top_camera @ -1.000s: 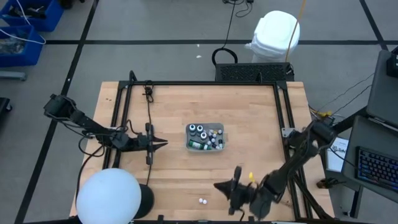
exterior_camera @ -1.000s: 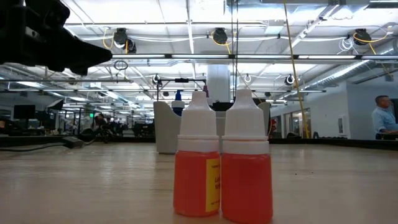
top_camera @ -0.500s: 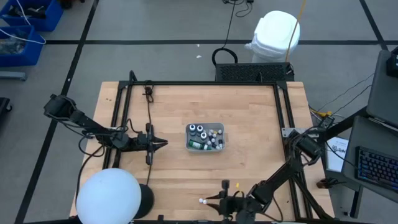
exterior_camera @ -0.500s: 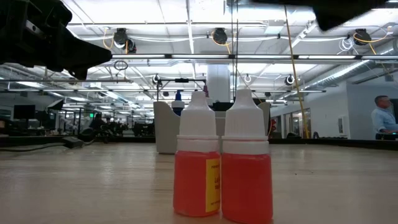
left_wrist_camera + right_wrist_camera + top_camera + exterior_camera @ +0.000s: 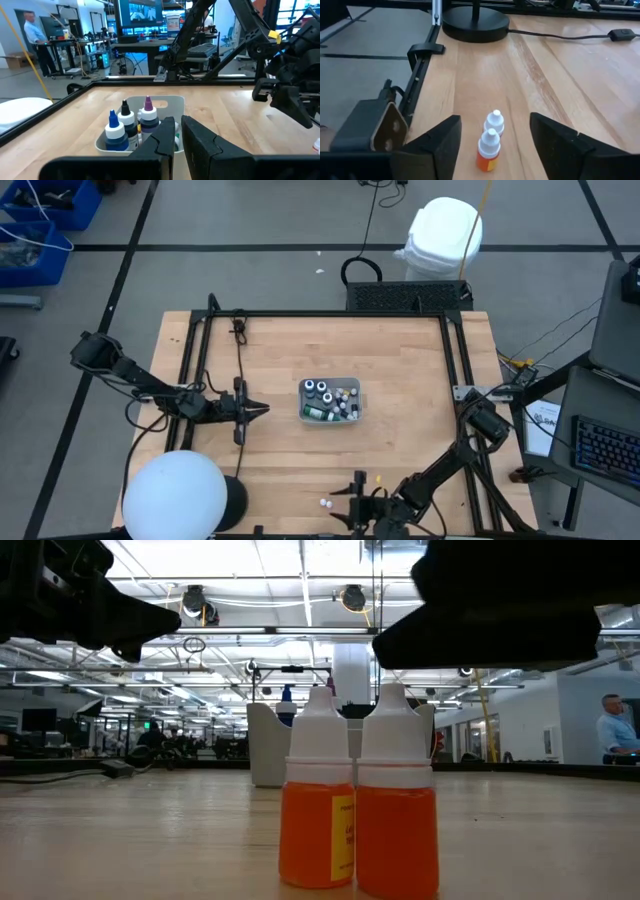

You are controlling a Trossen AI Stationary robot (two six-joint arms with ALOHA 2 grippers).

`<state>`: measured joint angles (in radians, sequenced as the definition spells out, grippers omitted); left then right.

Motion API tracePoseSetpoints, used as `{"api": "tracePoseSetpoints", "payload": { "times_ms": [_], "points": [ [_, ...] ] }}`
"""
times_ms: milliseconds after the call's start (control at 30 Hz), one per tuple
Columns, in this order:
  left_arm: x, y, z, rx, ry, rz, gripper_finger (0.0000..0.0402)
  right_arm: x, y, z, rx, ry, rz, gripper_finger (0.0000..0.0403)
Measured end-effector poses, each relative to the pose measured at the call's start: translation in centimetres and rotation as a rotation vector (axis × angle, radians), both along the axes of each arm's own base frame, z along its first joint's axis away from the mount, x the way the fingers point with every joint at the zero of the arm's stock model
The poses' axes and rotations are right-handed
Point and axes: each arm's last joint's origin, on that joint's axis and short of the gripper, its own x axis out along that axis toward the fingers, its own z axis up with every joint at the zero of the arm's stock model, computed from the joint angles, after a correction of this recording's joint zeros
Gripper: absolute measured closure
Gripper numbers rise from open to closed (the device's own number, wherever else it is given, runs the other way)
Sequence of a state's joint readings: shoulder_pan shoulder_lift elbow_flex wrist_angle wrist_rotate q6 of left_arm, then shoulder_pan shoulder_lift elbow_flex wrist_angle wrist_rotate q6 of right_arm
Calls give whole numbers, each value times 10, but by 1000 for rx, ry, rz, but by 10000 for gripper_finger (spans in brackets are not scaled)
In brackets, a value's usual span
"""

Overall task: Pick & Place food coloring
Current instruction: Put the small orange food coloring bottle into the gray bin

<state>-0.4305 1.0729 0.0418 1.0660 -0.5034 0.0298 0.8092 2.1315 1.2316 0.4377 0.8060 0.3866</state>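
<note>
Two small orange food coloring bottles [image 5: 318, 810] [image 5: 397, 810] with white caps stand upright, side by side, near the table's near edge [image 5: 326, 504]. My right gripper [image 5: 495, 120] is open and level just to their right. Its fingers stand on either side of the pair without touching them. Several more food coloring bottles stand in the grey tray [image 5: 330, 400] at the table's middle. My left gripper [image 5: 258, 410] hovers shut, left of the tray, pointing at it.
A white lamp globe [image 5: 172, 495] on a black round base [image 5: 476, 20] stands at the near left, close to the two bottles. A cable [image 5: 560, 35] runs from it. Black frame rails [image 5: 195, 360] line the table's sides. Bare wood lies between tray and bottles.
My right gripper has come down and toward the table's left, to the two orange bottles near the front edge. It has rolled about its axis and opened, so its fingers now flank the pair. The bottles have not moved.
</note>
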Motion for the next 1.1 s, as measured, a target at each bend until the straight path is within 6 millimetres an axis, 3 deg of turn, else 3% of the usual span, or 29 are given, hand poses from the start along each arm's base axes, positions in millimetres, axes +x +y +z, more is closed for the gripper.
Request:
{"api": "tracePoseSetpoints", "payload": {
  "times_ms": [467,833,1100],
  "points": [
    [0,0,0,10,1,0,360,4,-5,-3,9,40,20,175],
    [0,0,0,18,2,1,360,7,-6,-27,14,60,6,179],
    [0,0,0,34,3,1,360,7,-5,-27,17,47,8,197]
  ]
}}
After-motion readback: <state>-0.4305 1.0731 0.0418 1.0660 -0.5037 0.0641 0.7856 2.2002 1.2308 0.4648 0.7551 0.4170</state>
